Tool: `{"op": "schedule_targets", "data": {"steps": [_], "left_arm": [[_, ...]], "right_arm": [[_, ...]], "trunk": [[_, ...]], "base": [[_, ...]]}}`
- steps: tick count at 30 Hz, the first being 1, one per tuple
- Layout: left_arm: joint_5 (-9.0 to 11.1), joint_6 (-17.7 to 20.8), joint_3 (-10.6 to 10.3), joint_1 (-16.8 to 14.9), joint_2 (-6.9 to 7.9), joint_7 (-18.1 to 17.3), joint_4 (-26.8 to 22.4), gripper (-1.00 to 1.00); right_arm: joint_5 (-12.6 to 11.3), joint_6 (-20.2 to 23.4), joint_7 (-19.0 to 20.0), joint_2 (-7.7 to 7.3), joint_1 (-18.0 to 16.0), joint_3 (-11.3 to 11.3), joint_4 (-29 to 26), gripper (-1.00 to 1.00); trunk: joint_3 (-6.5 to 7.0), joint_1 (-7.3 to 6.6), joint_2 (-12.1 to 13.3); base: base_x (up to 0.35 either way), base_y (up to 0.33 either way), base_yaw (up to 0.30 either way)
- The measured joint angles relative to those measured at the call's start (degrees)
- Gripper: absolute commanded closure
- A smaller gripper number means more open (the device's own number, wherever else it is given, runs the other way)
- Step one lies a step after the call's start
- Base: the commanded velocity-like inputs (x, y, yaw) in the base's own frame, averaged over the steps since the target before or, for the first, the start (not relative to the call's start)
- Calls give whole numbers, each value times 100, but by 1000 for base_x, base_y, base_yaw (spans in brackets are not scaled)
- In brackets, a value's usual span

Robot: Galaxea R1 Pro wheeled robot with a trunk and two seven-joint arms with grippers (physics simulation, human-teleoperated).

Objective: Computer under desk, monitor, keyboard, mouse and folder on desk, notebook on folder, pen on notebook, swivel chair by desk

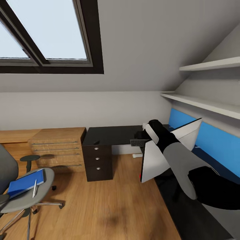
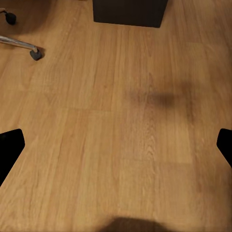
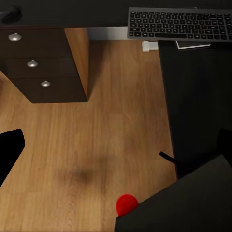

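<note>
While our right arm (image 1: 176, 156) reaches over the black bench (image 1: 113, 135), the monitor (image 1: 156, 156) stands tilted against it at three o'clock from the drawer unit (image 1: 97, 162), white back toward us, its long axis running across the bench's right wing. The keyboard (image 3: 180, 23) lies at the bench corner, lengthwise along the edge. At nine o'clock from the drawers sits a wooden dresser (image 1: 59, 149). At the head view's seven o'clock the swivel chair (image 1: 25, 196) carries the blue folder (image 1: 26, 182) and the pen (image 1: 34, 188), pointing away from us. Both claws hang over plank floor (image 2: 116, 135), tips wide apart, holding nothing.
</note>
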Motion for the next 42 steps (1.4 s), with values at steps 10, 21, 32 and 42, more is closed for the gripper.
{"op": "schedule_targets", "data": {"steps": [10, 21, 32, 42], "left_arm": [[0, -1, -4, 0, 0, 0, -3, -100], [0, 0, 0, 0, 0, 1, 0, -100], [0, 0, 0, 0, 0, 0, 3, -100], [1, -1, 0, 0, 0, 0, 1, -100]], "right_arm": [[-10, -6, -19, 48, 0, 0, 0, -100], [26, -82, -6, 65, 0, -1, -211, -100], [-2, -151, 196, 115, 11, -2, -1571, -100], [12, -764, 232, 296, 51, 56, -2122, -100]], "trunk": [[0, 0, 0], [0, 0, 0], [0, 0, -1], [0, 1, 1]], "base": [[-50, -82, 0], [-5, -10, 0], [0, 0, 0], [-41, 105, 0]]}}
